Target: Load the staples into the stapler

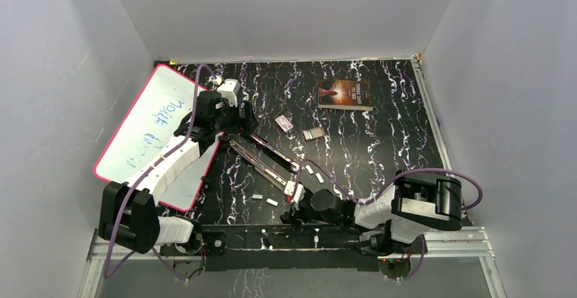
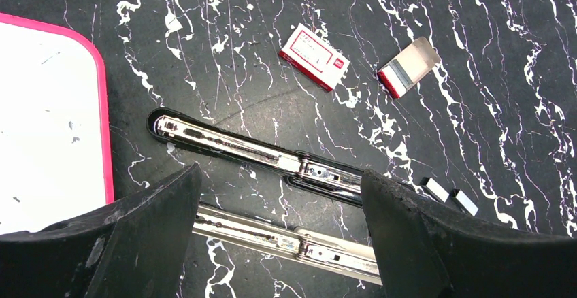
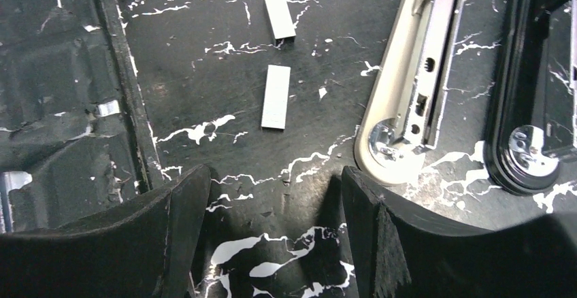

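Stapler (image 2: 252,150) open; 2 staple strips (image 3: 276,96) loose beside its tip; my left gripper (image 2: 280,175) and right gripper (image 3: 275,175) spread, empty; loading not begun.

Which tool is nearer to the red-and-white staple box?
Left. The left tool hovers over the opened stapler, just left of the staple box; the right tool sits at the stapler's near end, farther away.

Nothing reads clearly on the whiteboard (image 1: 136,118) or the staple box (image 2: 314,56).
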Robot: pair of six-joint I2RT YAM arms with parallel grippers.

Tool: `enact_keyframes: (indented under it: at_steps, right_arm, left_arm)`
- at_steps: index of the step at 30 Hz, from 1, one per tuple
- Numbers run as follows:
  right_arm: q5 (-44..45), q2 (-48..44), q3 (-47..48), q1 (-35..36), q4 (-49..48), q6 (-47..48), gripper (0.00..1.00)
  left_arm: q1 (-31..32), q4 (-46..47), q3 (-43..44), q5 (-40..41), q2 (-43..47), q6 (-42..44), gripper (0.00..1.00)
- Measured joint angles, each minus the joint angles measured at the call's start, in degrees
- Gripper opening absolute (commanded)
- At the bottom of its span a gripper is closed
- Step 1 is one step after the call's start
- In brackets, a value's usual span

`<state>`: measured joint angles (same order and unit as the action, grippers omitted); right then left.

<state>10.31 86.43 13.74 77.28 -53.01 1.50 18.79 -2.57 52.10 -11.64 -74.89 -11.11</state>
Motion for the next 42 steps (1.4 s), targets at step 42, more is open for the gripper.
enact_keyframes:
  at_steps: [42]
  right_arm:
    - [-10.14,6.91,9.46,-5.75,4.74,-1.73,0.66]
  left_arm:
    - [-1.07,0.42,0.0,-1.29,0.0,-0.13,0.86]
